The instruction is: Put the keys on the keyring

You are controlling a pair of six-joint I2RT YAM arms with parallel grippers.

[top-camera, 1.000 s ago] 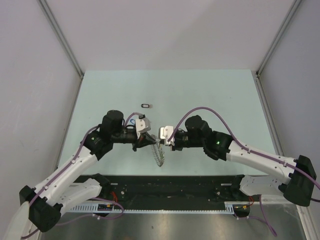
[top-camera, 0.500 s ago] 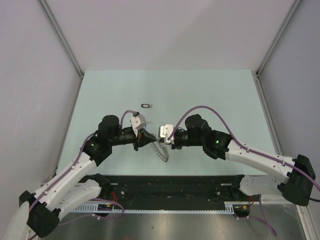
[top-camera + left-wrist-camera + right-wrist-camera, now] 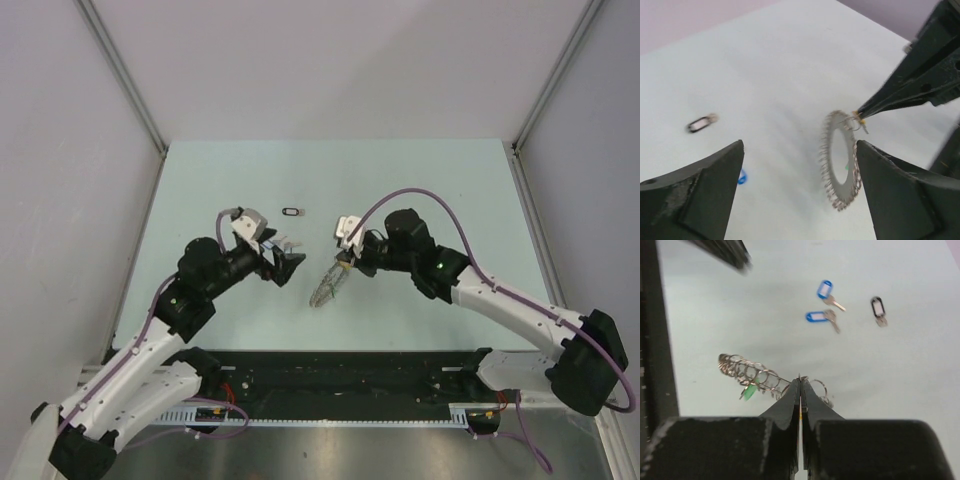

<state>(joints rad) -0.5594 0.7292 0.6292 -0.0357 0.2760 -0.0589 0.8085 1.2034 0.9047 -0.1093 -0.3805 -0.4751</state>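
Pale mint counter point(image 3: 420, 190), plain and matte, boxed in by greyish-lilac walls point(image 3: 330, 60) on three sides. Two aluminium struts point(image 3: 124, 75) run down the back corners to the counter's far edge. Along the near edge there's a black rail point(image 3: 350, 372), then a white slotted duct point(image 3: 330, 421) and a steel sheet point(image 3: 350, 455) below it.

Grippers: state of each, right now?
Left gripper: open, holding nothing.
Right gripper: closed, pinching the keyring at its rim.
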